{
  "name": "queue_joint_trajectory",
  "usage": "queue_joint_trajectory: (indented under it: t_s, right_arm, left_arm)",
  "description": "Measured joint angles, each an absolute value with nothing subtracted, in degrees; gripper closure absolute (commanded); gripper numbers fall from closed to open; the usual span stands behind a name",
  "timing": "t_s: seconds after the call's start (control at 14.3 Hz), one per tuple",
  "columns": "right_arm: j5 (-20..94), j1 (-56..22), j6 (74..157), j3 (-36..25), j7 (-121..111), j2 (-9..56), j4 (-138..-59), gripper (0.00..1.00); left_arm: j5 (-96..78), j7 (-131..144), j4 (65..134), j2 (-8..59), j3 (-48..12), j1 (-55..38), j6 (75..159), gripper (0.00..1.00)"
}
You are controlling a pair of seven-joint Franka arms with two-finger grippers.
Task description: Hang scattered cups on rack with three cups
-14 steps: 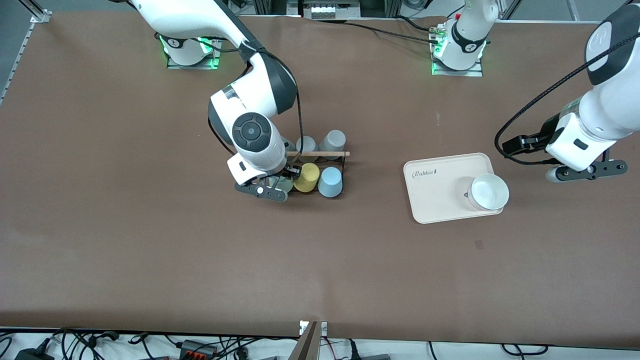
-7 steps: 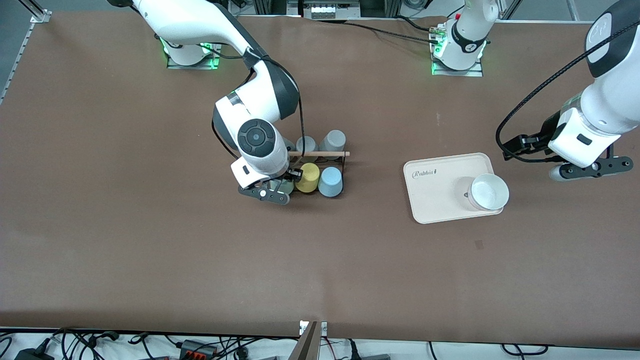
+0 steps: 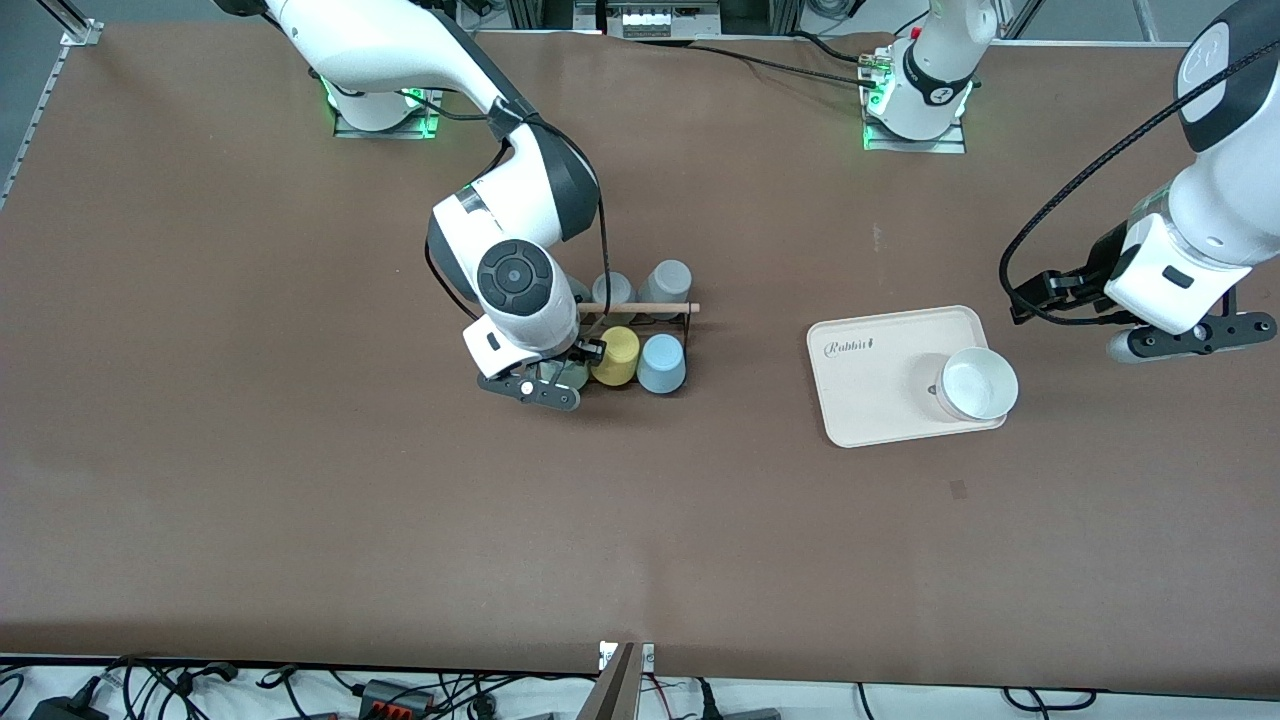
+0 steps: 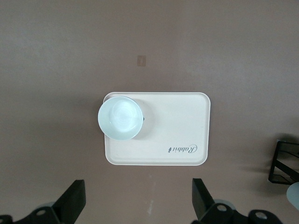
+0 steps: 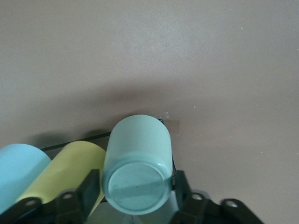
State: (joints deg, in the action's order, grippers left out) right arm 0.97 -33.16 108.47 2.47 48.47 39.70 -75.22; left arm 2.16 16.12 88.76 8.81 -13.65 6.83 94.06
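Step in hand: I judge this as seating the sage green cup (image 5: 138,163) on the rack (image 3: 640,325); it sits bottom-up at the rack's end toward the right arm's end of the surface, just beside the yellow cup (image 3: 615,355).
Right tool (image 3: 548,375): low over that end of the rack, fingers (image 5: 91,189) either side of the green cup; whether they press it or merely flank it I cannot tell.
Right arm pose: I have it reaching from its base down over the rack, wrist folded so the camera looks along the cup from its base.
Light blue cup (image 3: 661,363): already on the rack, touching the yellow cup, on the row nearer the front camera.
Grey cups (image 3: 666,283): three on the farther row, under the wooden rod (image 3: 636,308).
Next move, my judgement: confirm the green cup is fully down on its peg, then part the fingers if not already parted and lift straight up so the wire frame is not dragged. Peg itself is hidden inside the cup.
Risk: cup is tight against its yellow neighbour; a sideways exit could tip either.
Left tool (image 4: 138,205): spread wide, empty, hovering above the surface just off the beige tray (image 3: 880,400); this arm waits.
Tray contents: one white bowl (image 3: 978,383), untouched by either tool.
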Motion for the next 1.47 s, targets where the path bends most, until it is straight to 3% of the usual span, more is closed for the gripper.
queue_joint_trajectory:
  t_s: [0.42, 0.7, 1.12, 1.47]
  right_arm:
    - [1.0, -33.0, 108.6, 2.0, 48.5, 38.9, -72.9, 0.00]
    - [0.7, -30.9, 104.2, 0.8, 48.5, 34.0, -70.8, 0.00]
    - [0.5, -19.0, 96.3, 0.5, 35.5, 28.4, -66.2, 0.00]
    - [0.5, -9.4, 90.7, 0.5, 23.5, 24.7, -66.0, 0.00]
  left_arm:
    - [4.7, 15.1, 89.1, 8.8, -13.9, 6.8, 94.1, 0.00]
    - [4.9, 15.1, 89.8, 8.3, -14.2, 6.8, 95.1, 0.00]
    - [4.7, 15.0, 102.5, 0.6, -14.4, 6.8, 103.0, 0.00]
    - [4.1, 15.0, 108.6, -3.6, -14.3, 7.2, 105.7, 0.00]
